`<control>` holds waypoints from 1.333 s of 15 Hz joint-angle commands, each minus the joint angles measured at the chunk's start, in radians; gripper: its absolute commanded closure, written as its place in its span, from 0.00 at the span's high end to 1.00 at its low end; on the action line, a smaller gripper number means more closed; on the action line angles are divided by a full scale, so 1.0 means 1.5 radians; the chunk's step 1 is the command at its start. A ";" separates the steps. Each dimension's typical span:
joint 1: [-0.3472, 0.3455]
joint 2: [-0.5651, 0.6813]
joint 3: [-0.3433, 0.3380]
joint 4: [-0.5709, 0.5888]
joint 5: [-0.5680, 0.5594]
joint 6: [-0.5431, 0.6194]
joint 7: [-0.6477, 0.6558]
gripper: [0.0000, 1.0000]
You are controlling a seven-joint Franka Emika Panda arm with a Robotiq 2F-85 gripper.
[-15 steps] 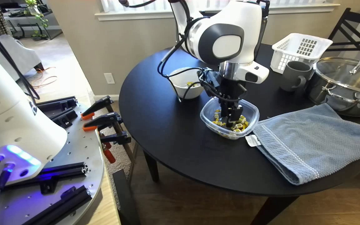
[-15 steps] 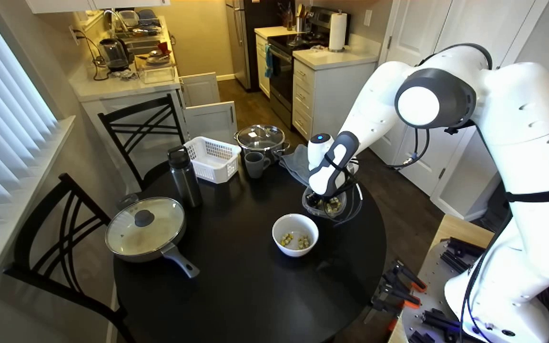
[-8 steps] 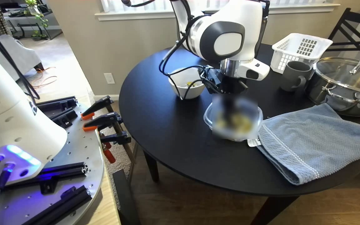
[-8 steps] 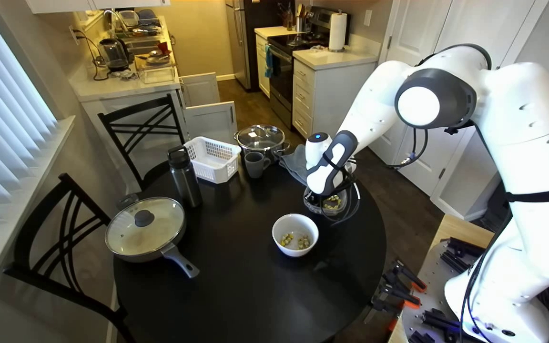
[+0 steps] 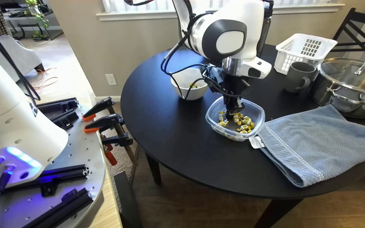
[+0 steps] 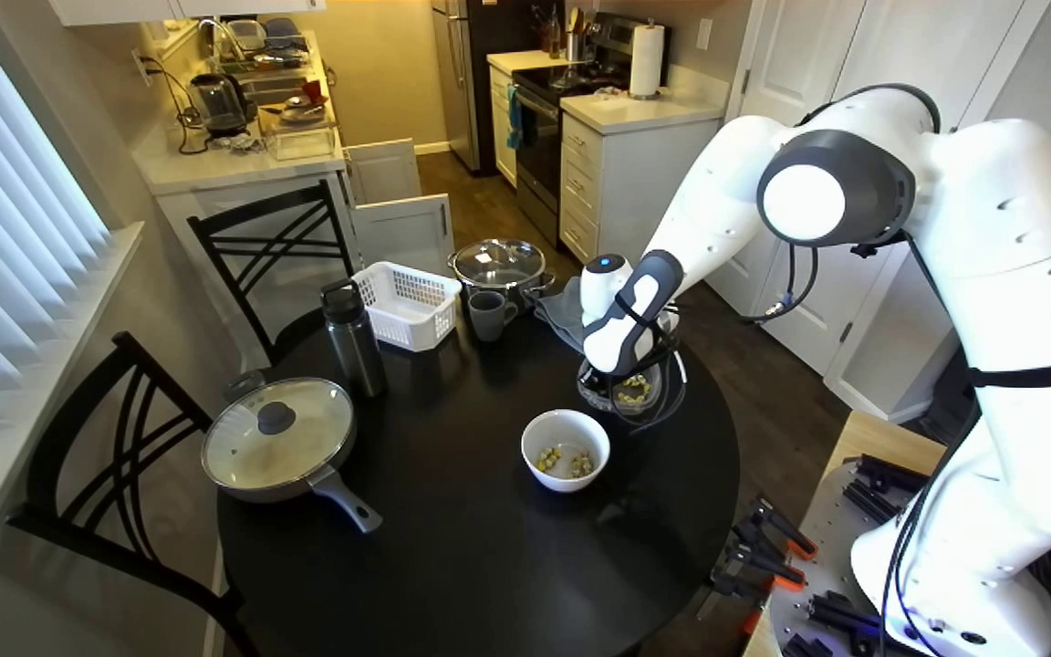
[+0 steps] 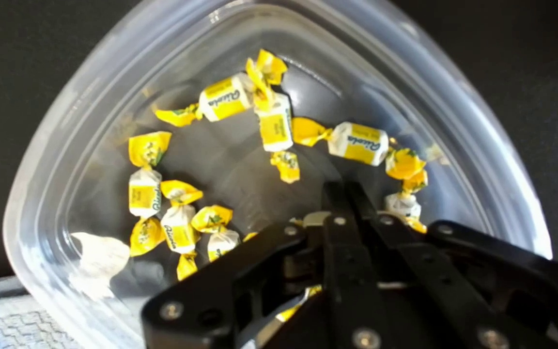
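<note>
My gripper (image 7: 347, 186) points down into a clear plastic container (image 7: 41, 194), fingertips together with nothing visible between them. Several yellow-and-white wrapped candies lie on the container's bottom. One candy (image 7: 402, 206) is just right of the fingertips; another candy (image 7: 359, 144) lies beyond them, and a third candy (image 7: 275, 123) ahead to the left. More candies are partly hidden behind the gripper's linkage. In an exterior view the gripper (image 5: 230, 115) is low inside the container (image 5: 210, 122). A white bowl (image 6: 571, 422) beside the container holds a few similar candies.
A blue-grey towel (image 5: 322, 142) touches the container's side. A mug (image 5: 299, 77), lidded pot (image 5: 337, 98) and white basket (image 5: 284, 61) stand behind. A steel bottle (image 6: 354, 338) and lidded pan (image 6: 279, 447) sit farther along the round black table (image 6: 480, 557).
My gripper has moved slightly sideways inside the container, and its fingers have drawn together. The container has shifted a little on the table. Bowl and other items stay put.
</note>
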 commanded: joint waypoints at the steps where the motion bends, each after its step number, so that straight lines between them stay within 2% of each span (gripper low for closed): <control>1: 0.004 -0.042 -0.003 -0.033 0.001 0.013 -0.012 0.38; 4: -0.015 -0.080 0.017 -0.053 0.009 0.022 -0.037 0.57; 10: -0.010 -0.103 -0.002 -0.058 -0.005 0.018 -0.032 0.95; 12: -0.015 -0.100 -0.005 -0.059 -0.004 0.014 -0.034 1.00; 20: -0.023 -0.083 -0.030 -0.064 -0.009 0.017 -0.023 1.00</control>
